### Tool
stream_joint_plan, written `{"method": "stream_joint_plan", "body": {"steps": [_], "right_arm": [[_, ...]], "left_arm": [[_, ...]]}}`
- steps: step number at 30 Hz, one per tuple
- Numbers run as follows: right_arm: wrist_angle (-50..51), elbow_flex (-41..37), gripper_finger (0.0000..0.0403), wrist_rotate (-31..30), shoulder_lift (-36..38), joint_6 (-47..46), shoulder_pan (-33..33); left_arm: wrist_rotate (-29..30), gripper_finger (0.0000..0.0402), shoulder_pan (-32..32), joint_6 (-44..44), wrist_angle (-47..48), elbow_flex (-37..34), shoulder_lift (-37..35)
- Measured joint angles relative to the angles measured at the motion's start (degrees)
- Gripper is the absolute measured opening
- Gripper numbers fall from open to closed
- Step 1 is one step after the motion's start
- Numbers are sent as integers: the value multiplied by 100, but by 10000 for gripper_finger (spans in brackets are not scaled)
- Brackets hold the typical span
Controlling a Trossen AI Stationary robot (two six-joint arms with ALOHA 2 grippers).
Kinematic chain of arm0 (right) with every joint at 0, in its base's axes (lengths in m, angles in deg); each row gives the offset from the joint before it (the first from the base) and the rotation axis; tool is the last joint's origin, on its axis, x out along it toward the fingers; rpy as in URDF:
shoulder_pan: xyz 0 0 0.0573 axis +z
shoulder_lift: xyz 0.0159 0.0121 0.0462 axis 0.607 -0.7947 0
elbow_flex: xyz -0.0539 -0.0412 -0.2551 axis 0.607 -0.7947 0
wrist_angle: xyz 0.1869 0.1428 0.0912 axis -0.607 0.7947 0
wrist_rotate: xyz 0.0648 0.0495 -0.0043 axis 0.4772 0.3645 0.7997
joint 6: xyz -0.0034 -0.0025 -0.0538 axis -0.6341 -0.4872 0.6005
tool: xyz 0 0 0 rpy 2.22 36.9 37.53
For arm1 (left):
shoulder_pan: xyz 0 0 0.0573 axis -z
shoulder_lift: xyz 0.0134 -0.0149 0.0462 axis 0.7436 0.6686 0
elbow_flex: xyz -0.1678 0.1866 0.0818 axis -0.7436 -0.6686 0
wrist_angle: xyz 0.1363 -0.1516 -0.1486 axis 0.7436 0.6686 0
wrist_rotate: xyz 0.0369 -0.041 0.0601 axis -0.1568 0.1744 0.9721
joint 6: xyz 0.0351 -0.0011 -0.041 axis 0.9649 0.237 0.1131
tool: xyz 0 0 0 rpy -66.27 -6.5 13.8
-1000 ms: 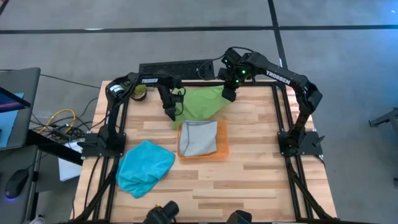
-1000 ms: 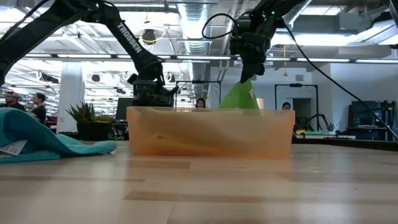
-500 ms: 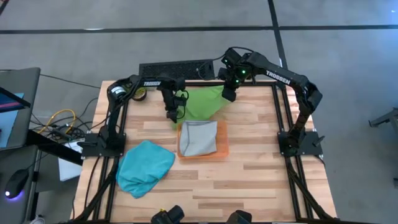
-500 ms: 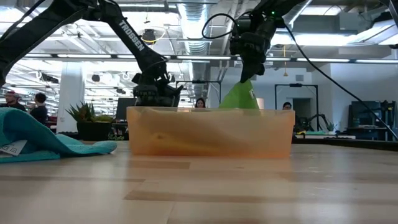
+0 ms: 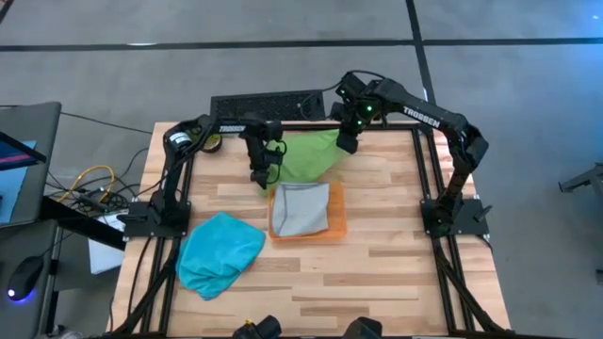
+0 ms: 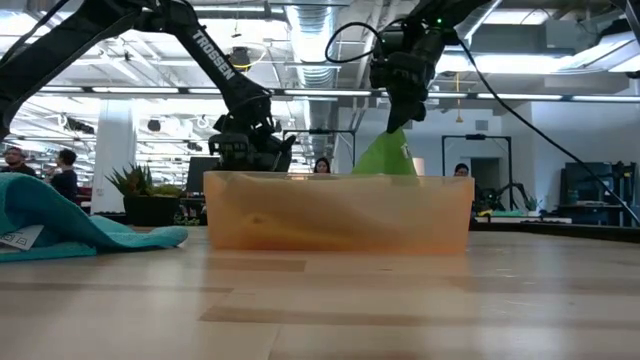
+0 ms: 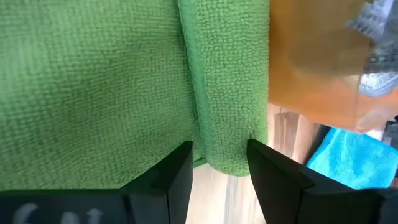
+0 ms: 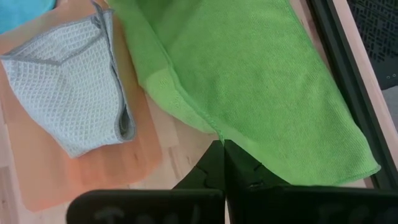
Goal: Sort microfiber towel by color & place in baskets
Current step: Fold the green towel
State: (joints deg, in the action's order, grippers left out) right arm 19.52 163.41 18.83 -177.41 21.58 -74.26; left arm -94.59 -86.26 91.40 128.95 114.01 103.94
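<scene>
A green towel (image 5: 306,155) lies on the table behind the orange tray (image 5: 335,229), which holds a grey waffle towel (image 5: 301,207). A teal towel (image 5: 221,252) lies bunched at the near left. My right gripper (image 5: 346,143) is shut on the green towel's right edge and holds it raised. My left gripper (image 5: 265,175) is open over the green towel's left side. In the left wrist view its fingers (image 7: 219,163) stand on either side of a folded edge (image 7: 227,112) of the towel. Whether they touch it, I cannot tell. My right gripper pinches the green towel's hemmed edge (image 8: 219,134) between its two shut fingers, coming from above and pointing down. The towel rises to a peak at the fingers (image 6: 393,145). The rest of it slopes down slack onto the table behind the tray.
A black perforated panel (image 5: 268,102) lies beyond the far edge. A roll of tape lies at the far left corner. The tray's wall (image 6: 340,215) hides the table behind it in the low view. People stand in the room beyond.
My left gripper has moved a little, over the green towel's left side. The right gripper and the towel have kept still.
</scene>
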Motion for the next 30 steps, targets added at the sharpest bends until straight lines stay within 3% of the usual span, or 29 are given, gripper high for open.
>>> {"method": "stream_joint_plan", "body": {"steps": [7,16,30], "right_arm": [[1,0,12,0,0,0,-2],[1,0,12,0,0,0,-12],[2,0,12,-207,0,-33,-106]], "left_arm": [[135,118,-2,65,-2,0,0],[129,8,1,146,-2,0,-2],[282,1,-166,133,521,487,-7]]}}
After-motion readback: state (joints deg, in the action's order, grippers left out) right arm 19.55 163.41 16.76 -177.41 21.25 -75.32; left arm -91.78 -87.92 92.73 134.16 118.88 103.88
